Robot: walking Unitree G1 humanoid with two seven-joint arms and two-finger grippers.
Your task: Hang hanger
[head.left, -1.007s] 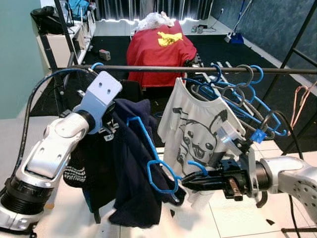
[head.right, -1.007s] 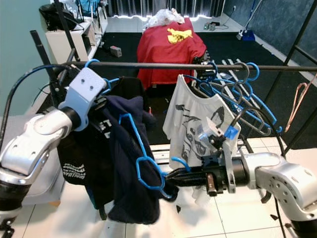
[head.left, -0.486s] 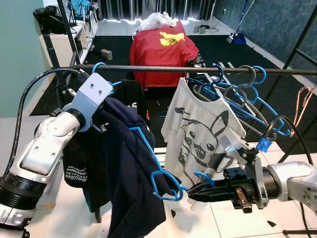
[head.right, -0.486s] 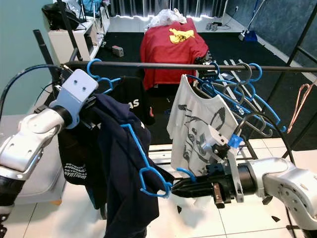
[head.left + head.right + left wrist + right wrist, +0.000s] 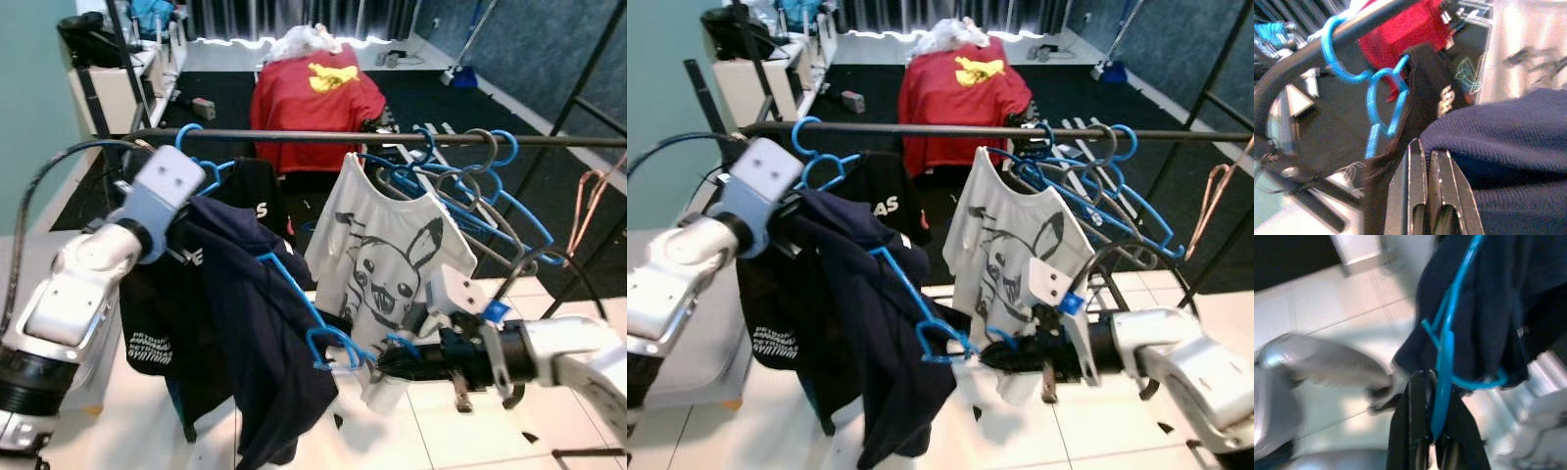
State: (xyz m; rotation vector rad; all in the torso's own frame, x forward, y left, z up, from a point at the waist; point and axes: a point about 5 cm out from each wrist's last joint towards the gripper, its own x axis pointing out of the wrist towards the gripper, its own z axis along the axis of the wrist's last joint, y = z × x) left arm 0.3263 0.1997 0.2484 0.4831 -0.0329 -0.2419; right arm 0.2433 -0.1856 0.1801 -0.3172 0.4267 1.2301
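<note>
Two grippers hold one load below the rail (image 5: 323, 136): right gripper (image 5: 384, 363) jaws clamped on the blue hanger (image 5: 312, 325), left gripper (image 5: 1431, 192) jaws together against the navy garment (image 5: 265, 343).

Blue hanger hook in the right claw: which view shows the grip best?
Right wrist view: the right claw is shut on the blue hanger, close up. Both eye views show only part of the hanger carrying the navy garment below the rail. Left wrist view shows the garment's fabric.
</note>
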